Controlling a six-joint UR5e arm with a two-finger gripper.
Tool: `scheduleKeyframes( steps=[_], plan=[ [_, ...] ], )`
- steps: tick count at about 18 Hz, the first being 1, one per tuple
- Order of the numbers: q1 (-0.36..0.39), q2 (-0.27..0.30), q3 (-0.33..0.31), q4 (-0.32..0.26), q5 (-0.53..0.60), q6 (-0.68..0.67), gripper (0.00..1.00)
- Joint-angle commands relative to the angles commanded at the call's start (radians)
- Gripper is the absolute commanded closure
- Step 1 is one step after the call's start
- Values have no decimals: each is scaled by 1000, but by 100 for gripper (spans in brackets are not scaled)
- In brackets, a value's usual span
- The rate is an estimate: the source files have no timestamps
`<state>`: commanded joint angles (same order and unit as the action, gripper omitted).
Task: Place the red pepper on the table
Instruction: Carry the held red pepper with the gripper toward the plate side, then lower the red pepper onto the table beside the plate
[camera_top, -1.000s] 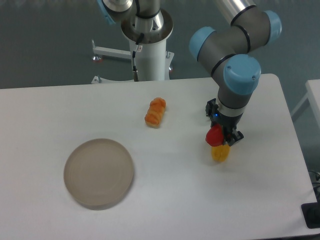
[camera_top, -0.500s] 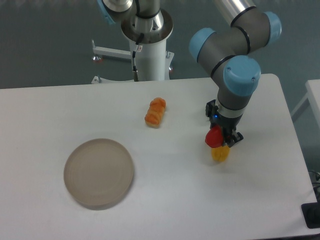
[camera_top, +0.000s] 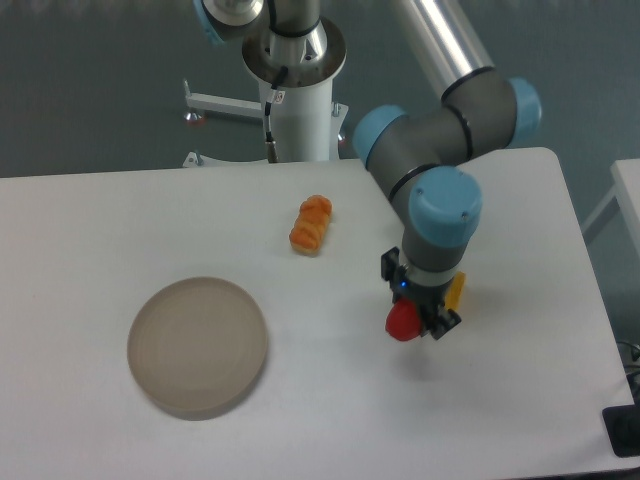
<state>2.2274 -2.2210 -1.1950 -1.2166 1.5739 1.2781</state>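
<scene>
Tool: I see the black two-finger tool pointing down under the blue-capped wrist, closed around the small glossy red toy pepper.
Red pepper: held in the tool over the right half of the large white smooth worktop; I cannot tell whether it touches the surface.
Yellow pepper-like piece: on the worktop just behind the wrist, mostly hidden by it.
Orange ridged croissant-like piece: lying up and to the left of the tool, well apart.
Round beige-grey plate: far left of the tool, well apart.
Open room: bare white surface spreads in front of the tool to the near edge, and on towards the right edge.
Change since half a second ago: I note the tool and red pepper have moved left and nearer the camera, away from the yellow piece.
</scene>
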Motion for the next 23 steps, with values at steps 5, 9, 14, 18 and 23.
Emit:
scheduleKeyframes(
  steps=[5, 9, 14, 18, 23],
  plan=[
    [-57, -26, -3, 8, 0, -92, 86],
    [-81, -40, -14, 37, 0, -134, 86],
    [-97, -58, -18, 66, 0, -203, 86],
    [-98, -62, -18, 65, -5, -197, 63],
    [-97, -52, -3, 65, -44, -200, 0]
  ],
)
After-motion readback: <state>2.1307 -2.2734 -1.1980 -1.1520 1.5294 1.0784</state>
